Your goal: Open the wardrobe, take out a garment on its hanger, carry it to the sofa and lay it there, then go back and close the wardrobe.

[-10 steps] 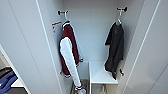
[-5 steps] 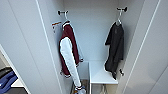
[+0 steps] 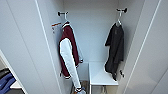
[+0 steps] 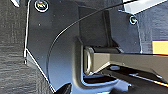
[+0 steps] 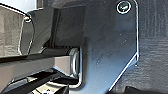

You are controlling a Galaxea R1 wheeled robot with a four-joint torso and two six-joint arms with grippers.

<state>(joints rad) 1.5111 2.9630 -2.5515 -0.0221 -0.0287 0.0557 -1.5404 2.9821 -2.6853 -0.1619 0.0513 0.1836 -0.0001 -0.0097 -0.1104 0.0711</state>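
Observation:
The wardrobe [image 3: 92, 30] stands open in front of me in the head view, its white interior lit. The black garment [image 3: 115, 50] hangs limp on the right side, its pale hanger [image 3: 119, 20] hooked over a black peg [image 3: 122, 10]. A low white shelf [image 3: 100, 73] sits beneath it. On the left side a maroon varsity jacket with white sleeves [image 3: 68, 53] hangs from another black peg [image 3: 62, 13]. Both doors are swung wide, the left door [image 3: 27, 50] and the right door [image 3: 147, 55] framing the opening. The sofa is out of view.
Dark and blue fabric [image 3: 5, 78] lies on a surface at the lower left, beyond the left door. Both wrist views look down on dark grey carpet [image 4: 12, 62] [image 5: 152, 50] past the robot's own plates.

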